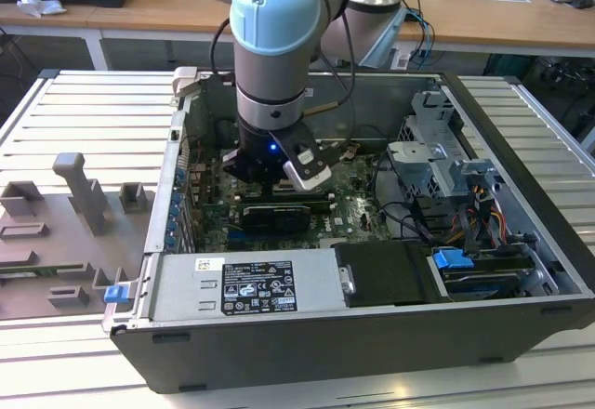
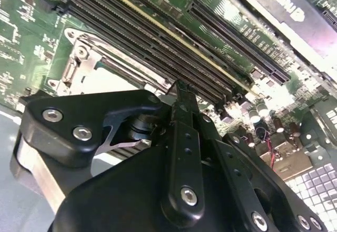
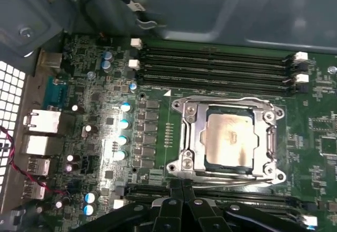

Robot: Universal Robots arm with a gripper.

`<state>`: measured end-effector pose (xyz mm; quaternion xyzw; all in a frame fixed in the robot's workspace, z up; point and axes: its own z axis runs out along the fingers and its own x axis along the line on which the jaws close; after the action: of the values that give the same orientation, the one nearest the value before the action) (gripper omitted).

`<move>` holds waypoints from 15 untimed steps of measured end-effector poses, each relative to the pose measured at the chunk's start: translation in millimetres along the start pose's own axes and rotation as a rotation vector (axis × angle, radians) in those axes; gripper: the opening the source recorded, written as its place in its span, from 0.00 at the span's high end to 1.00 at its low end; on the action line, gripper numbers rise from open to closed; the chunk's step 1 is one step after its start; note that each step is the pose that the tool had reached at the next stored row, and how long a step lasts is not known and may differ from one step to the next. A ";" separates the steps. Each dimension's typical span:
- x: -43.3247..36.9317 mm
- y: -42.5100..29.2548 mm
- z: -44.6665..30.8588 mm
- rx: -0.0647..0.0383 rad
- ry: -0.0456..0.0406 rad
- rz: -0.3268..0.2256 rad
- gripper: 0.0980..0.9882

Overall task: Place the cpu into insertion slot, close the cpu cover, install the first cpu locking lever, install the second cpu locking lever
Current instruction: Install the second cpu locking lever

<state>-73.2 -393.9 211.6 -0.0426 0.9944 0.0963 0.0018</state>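
Open computer case (image 1: 279, 353) lies on the slatted worktop (image 1: 84, 112); arm reaches down inside it, gripper (image 1: 279, 178) low over the green motherboard (image 3: 105, 84).

Step, as I judge it: cpu seated, cover down, levers look latched along the frame, so work is at or near the last lever step. Any further move calls for a clean lift clear of the memory slots (image 3: 210, 66) right beside the socket.

In the first wrist view the cpu (image 3: 229, 137), pale silver-beige face, sits flat in the insertion slot (image 3: 192, 121). The cpu cover (image 3: 226, 104) frames it, silvery, lying flat.

Fingers (image 3: 181, 211) appear pressed together, holding nothing, just beside the socket edge.
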 end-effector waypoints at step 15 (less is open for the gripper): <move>1.6 -1.0 12.6 -0.053 0.0015 -0.032 0.99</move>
<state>-74.8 -392.6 199.1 -0.0587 0.9907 0.1226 0.0015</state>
